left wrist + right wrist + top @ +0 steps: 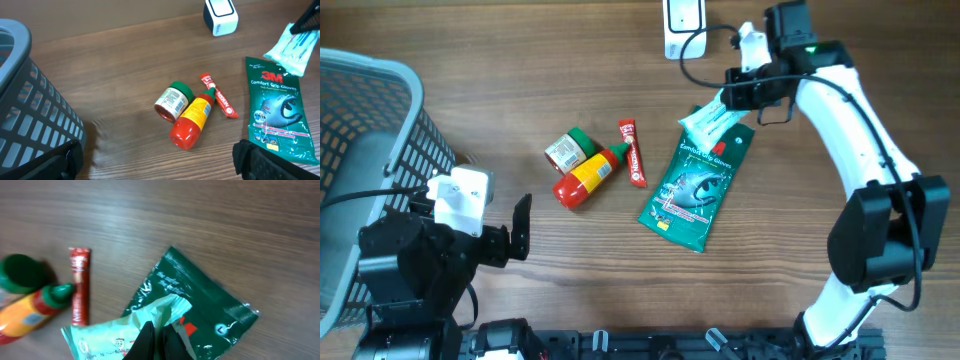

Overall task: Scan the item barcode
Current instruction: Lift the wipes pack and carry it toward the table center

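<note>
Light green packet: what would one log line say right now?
right gripper: shut on light green packet | left gripper: open, empty | scanner: untouched

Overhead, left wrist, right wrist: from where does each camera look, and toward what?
Overhead: above the table, looking straight down; both arms show, the right claw shut on a pale packet.
Left wrist: high by the basket, facing across the table to the red bottle; the open left claw fills the bottom corners.
Right wrist: looking down past its own fingers onto the packet.
All three share the green glove pack.
</note>
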{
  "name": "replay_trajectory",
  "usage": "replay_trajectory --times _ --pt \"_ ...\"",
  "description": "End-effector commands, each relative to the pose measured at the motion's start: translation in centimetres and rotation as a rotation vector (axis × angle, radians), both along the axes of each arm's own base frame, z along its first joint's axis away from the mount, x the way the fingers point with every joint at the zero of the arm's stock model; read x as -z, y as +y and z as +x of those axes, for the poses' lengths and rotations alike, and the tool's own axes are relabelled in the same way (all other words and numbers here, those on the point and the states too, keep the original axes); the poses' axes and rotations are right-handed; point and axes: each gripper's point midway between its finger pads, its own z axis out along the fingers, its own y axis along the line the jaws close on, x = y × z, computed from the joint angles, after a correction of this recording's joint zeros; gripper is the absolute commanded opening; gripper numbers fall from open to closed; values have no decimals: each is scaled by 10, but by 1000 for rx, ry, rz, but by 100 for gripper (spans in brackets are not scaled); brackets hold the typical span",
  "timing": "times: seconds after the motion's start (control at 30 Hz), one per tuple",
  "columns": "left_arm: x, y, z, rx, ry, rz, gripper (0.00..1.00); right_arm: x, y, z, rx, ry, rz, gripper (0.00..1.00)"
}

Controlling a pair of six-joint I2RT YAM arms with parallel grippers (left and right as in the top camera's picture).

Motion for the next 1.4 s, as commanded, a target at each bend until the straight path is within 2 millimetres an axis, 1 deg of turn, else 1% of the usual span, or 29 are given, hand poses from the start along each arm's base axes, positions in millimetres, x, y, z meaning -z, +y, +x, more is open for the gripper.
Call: replay_trajectory --times 0.0,0.07,0.13,0.2,0.23,0.27,0.33,0.37,0.4,0.43,0.47,0.53,0.6,0.63,0.7,0.77,0.8,0.9,0.97,1.13,1.17,1.2,1.23,1.27,1.3,1.33,1.37 --pt "-1 1 0 4 -6 13 100 27 10 -17 -6 21 -97 4" --pt "-1 1 0 4 -6 13 100 40 19 -23 -35 20 -101 4" --pt "-1 1 0 4 -6 13 100 42 30 -29 -86 24 -78 4" --pt "-1 1 0 4 -6 13 100 27 48 -41 -134 47 43 4" --pt "-1 1 0 4 -6 13 100 14 58 -46 -171 46 129 4" --pt "-1 1 0 4 -6 13 100 -3 72 -52 -243 36 248 4" --pt "-1 1 0 4 -6 13 100 -32 89 -62 -352 23 464 4" --pt "-1 1 0 4 -6 13 100 -48 92 -67 -400 18 584 4" --pt "-1 1 0 4 -6 13 100 -60 92 -70 -422 20 674 4" --pt "-1 1 0 4 -6 13 100 -69 88 -71 -418 30 737 4" --pt "-1 1 0 4 -6 13 100 -71 82 -71 -391 50 758 4" --pt "-1 1 0 4 -6 13 100 -67 76 -76 -348 110 763 4" --pt "-1 1 0 4 -6 13 100 -58 76 -83 -316 189 767 4" --pt "-1 1 0 4 -6 13 100 -50 75 -87 -308 228 766 4" --pt "-1 1 0 4 -6 13 100 -43 75 -89 -297 266 775 4" --pt "-1 1 0 4 -6 13 100 -41 75 -87 -271 286 773 4" --pt "-1 1 0 4 -6 13 100 -41 76 -83 -237 301 775 4" --pt "-1 1 0 4 -6 13 100 -28 75 -71 -176 291 696 4" --pt "-1 1 0 4 -6 13 100 -29 79 -70 -194 275 696 4" --pt "-1 1 0 4 -7 13 100 -30 82 -69 -206 263 696 4" --pt "-6 -1 3 14 -31 9 100 -30 82 -69 -206 262 695 4" --pt "-14 -14 5 85 -65 -32 100 -30 82 -69 -208 260 694 4" --pt "-18 -39 -1 190 -60 -144 100 -28 81 -68 -203 256 681 4" --pt "-16 -62 -14 262 7 -312 100 -26 81 -66 -199 249 671 4" --pt "-23 -69 -13 298 -10 -352 100 -26 82 -64 -192 246 665 4" --pt "-32 -79 -7 338 -31 -434 100 -27 89 -60 -195 227 665 4" --pt "-34 -80 0 341 -36 -472 100 -29 96 -58 -199 217 667 4"
